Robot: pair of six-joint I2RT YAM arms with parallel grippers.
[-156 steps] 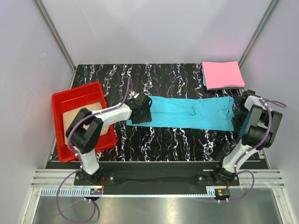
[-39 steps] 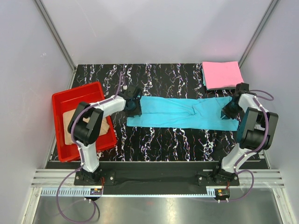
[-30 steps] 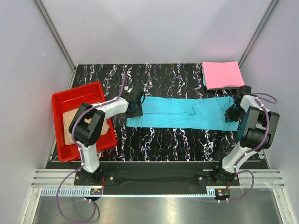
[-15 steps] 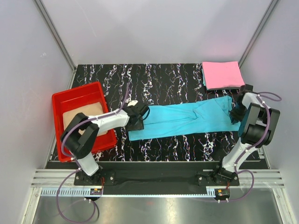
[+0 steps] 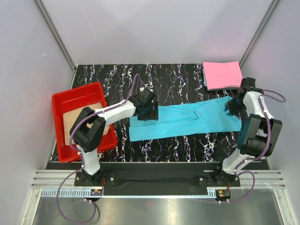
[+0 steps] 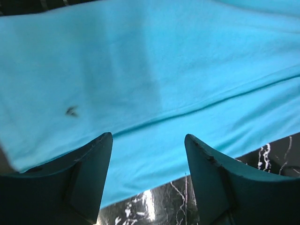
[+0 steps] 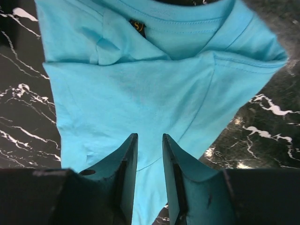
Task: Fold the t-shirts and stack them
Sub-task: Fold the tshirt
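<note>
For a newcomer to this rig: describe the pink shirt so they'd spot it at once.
Find the black marbled table, then its far right corner. The pink t-shirt lies there folded into a neat square; the turquoise t-shirt nearby is spread out long.

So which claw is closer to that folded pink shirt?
Right. The right gripper is close beside the pink shirt, over the turquoise shirt's right end; the left gripper is at its left end.

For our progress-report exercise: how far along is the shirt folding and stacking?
Done: the pink shirt lies folded at the far right corner. In hand: the turquoise shirt lies as a long strip, with the left end effector open above it and the right end effector at its collar. Left: the tan shirt lies in the red tray.
</note>
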